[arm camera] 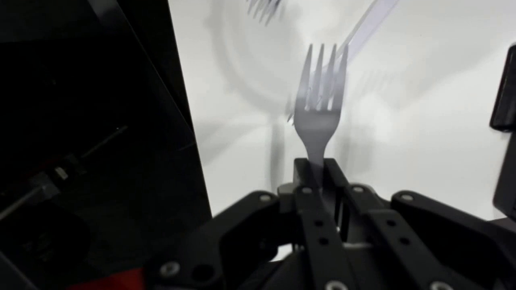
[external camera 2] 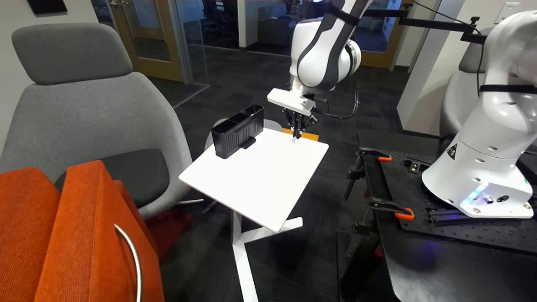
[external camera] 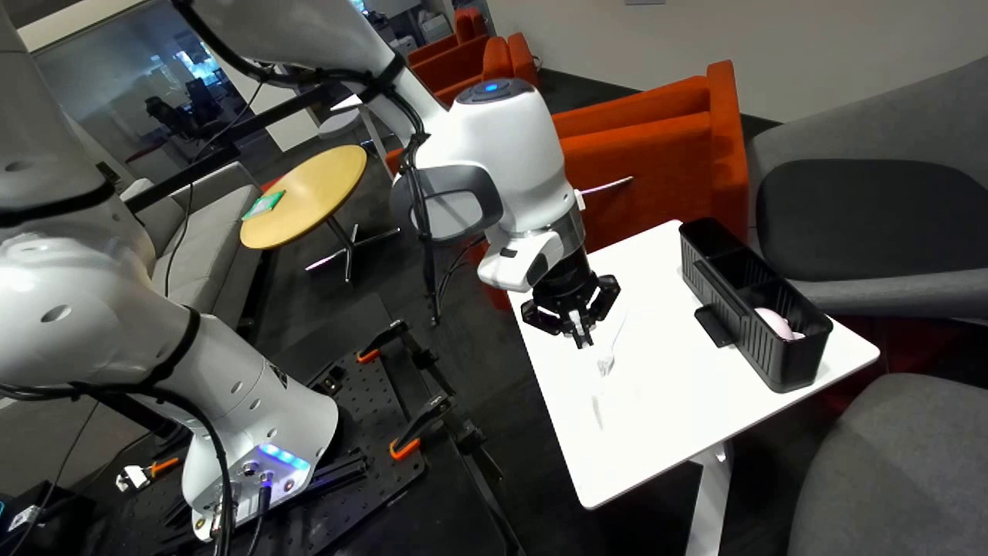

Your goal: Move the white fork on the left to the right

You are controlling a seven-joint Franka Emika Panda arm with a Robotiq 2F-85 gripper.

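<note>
I have the gripper [arm camera: 316,163] clamped on the white fork [arm camera: 317,123], clear above the white table [external camera: 679,417]. Likely the transfer step; next move: shift over the white table's right side, lower, release.

A whitish, slender four-tined fork [arm camera: 317,125] is gripped by its handle; it hangs above the white rectangular tabletop [arm camera: 423,161]; its tines are free, straight, evenly spaced.
</note>
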